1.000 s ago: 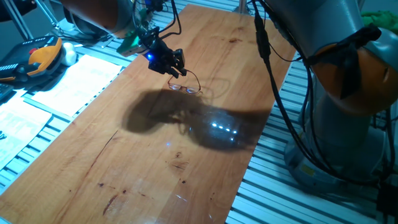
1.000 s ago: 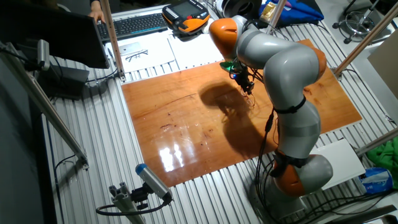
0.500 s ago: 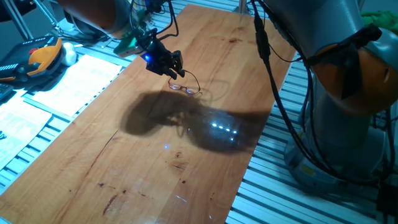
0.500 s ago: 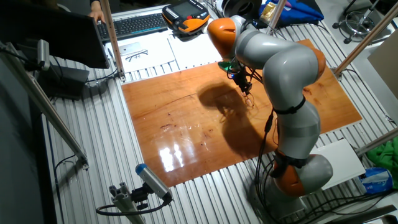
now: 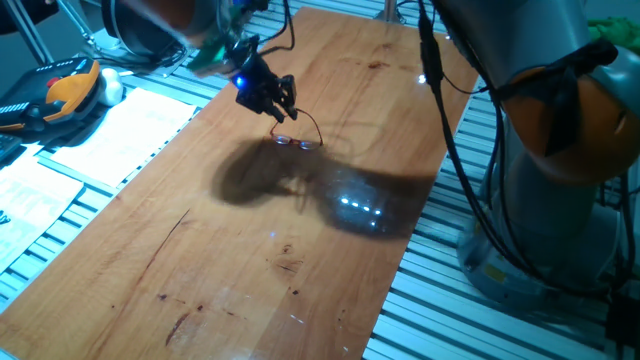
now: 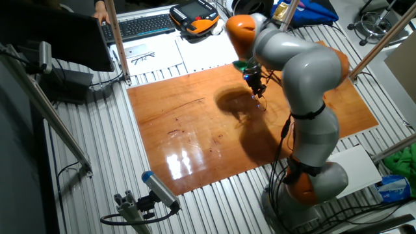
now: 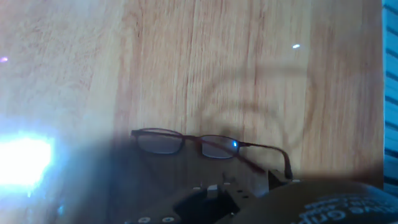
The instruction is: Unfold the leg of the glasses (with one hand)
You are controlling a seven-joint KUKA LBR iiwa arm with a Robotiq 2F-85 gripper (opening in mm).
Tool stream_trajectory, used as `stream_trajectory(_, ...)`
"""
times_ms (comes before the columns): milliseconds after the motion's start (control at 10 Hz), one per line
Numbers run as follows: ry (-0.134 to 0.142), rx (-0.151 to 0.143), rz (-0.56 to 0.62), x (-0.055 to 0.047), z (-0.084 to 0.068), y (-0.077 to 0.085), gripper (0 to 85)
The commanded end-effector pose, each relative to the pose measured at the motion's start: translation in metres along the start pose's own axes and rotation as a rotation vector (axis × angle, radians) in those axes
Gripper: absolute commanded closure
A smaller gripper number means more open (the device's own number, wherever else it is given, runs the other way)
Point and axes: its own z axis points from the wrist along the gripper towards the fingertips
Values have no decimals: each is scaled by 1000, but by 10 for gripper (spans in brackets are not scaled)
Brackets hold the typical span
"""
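The glasses (image 5: 298,140) are a thin reddish-brown wire pair lying on the wooden board (image 5: 250,260), lenses toward the near side. One leg arches up from the frame to my fingertips. My small black gripper (image 5: 286,108) with its blue light hangs just above and left of them, part open at the tip of that leg. The other fixed view shows the gripper (image 6: 258,90) over the glasses (image 6: 260,104) near the board's far edge. In the hand view the glasses (image 7: 199,144) lie across the middle, a leg running right toward the dark gripper (image 7: 214,194) at the bottom.
The arm's grey and orange body (image 6: 305,84) arches over the board's right side and casts a wide shadow (image 5: 290,185). A black cable (image 5: 445,140) hangs beside it. Paper sheets (image 5: 120,130) and an orange-black pendant (image 5: 60,92) lie left of the board; a keyboard (image 6: 140,26) sits behind.
The gripper has shifted slightly up and to the right, and the arched leg has followed it. The lens frame stays in almost the same place on the board.
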Motion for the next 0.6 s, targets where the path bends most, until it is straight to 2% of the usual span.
stream_trajectory(0, 27, -8, -9, -5, -2, -1, 510)
stream_trajectory(200, 32, -21, -12, -9, -4, -3, 510)
stream_trajectory(300, 52, -30, -20, -13, -5, -5, 680)
stream_trajectory(400, 81, -48, -35, -19, -7, -7, 680)
stream_trajectory(500, 99, -63, -52, -24, -9, -9, 850)
